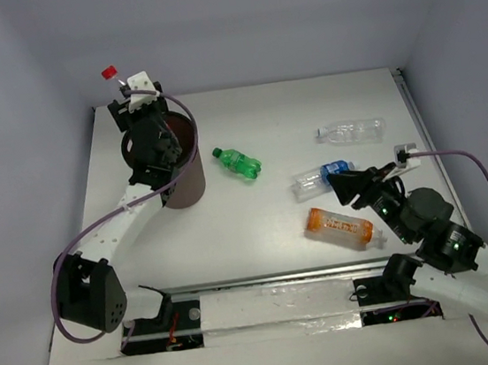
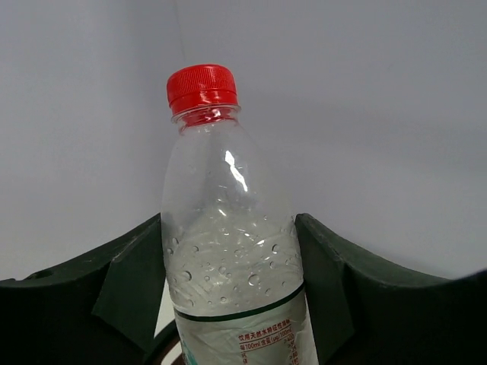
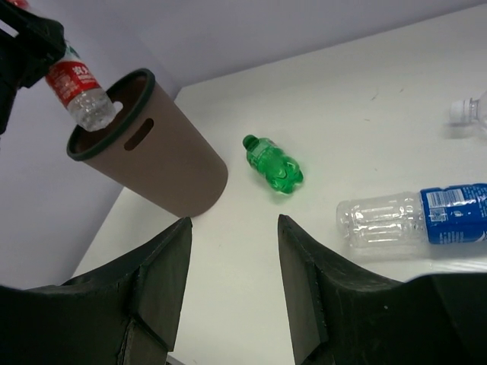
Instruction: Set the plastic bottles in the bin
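Note:
My left gripper [image 1: 129,97] is shut on a clear bottle with a red cap [image 1: 109,72] and a red label [image 3: 74,82]. It holds the bottle tilted, base down, over the mouth of the brown bin [image 1: 189,182], whose wall also shows in the right wrist view [image 3: 163,163]. The left wrist view shows the held bottle [image 2: 228,243] between my fingers [image 2: 327,281]. A green bottle [image 1: 238,164], a plain clear bottle [image 1: 351,131], a blue-label bottle [image 1: 319,178] and an orange bottle [image 1: 343,226] lie on the table. My right gripper [image 1: 341,188] is open and empty [image 3: 234,220] beside the blue-label bottle [image 3: 418,220].
The white table ends at grey walls on the left, back and right. The bin stands at the left side, right against my left arm. The green bottle [image 3: 274,163] lies just right of the bin. The bin's inside is partly hidden.

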Motion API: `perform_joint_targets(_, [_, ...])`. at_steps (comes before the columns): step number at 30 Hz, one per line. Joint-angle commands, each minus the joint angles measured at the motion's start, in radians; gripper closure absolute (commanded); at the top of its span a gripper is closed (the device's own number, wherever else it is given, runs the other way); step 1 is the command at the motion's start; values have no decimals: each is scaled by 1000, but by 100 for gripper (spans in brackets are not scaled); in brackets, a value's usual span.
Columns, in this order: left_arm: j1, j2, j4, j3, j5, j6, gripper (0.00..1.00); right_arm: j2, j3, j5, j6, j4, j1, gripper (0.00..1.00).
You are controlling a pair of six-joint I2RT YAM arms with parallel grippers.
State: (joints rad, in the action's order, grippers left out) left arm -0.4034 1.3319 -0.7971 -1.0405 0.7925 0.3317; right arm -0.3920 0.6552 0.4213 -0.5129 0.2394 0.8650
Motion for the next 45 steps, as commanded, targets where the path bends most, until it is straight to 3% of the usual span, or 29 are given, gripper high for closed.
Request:
perform_joint_targets(1, [0,-28,-45,23,-45,-45,35,-43,-11,-24,10,-78,0,46])
perform_joint_targets(4, [0,-33,-22,31,-56,-52,28,-77,-9,-47,10,-118,0,46])
perform_joint_targets(9, [0,-82,32,27,-70,-92,6,-207,17,-94,27,-186,0,46])
perform_joint_targets(11, [0,-105,90,14,-79,-117,1,-266,38,-116,45,-207,0,53])
perform_joint_targets(13, [0,-147,142,-15,-107,-180,1,-367,55,-156,57,-253,0,66])
perform_joint_targets(14, [0,-166,194,-22,-119,-204,1,-410,67,-164,68,-264,0,88])
perform_joint_targets(15, [0,-203,223,-44,-156,-230,2,-454,107,-183,74,-262,0,93])
perform_joint_targets(19, [-11,-307,384,-84,-265,-409,14,-707,211,-228,138,-295,-13,96])
perform_joint_targets(20, [-11,-333,444,-82,-316,-437,33,-747,239,-237,148,-295,-26,96])
perform_joint_targets(22, [-11,-413,492,-63,-367,-511,53,-830,334,-323,184,-276,-47,88])
perform_joint_targets(23, [-11,-443,530,-49,-413,-525,72,-904,362,-335,194,-273,-66,83])
perform_joint_targets(24, [-11,-497,554,-27,-435,-537,80,-942,389,-360,201,-264,-79,74])
perform_joint_targets(25, [-20,-522,612,-10,-464,-552,91,-1017,444,-419,221,-255,-111,40])
perform_joint_targets(26, [-20,-548,640,-10,-464,-557,95,-1018,472,-420,232,-247,-112,24])
perform_joint_targets(27, [-20,-601,665,8,-492,-559,98,-1094,500,-490,241,-244,-142,16])
perform_joint_targets(29, [-20,-654,731,33,-531,-566,100,-1169,584,-529,269,-207,-168,9])
perform_joint_targets(37, [-20,-884,857,161,-590,-551,92,-1621,1021,-615,401,108,-225,11])
perform_joint_targets(39, [-20,-911,872,175,-593,-548,86,-1677,1087,-609,409,153,-225,13])
perform_joint_targets(41, [-20,-948,869,181,-607,-551,72,-1743,1167,-602,415,216,-225,15])
perform_joint_targets(45, [-20,-991,880,186,-639,-571,66,-1809,1241,-544,401,284,-225,15])
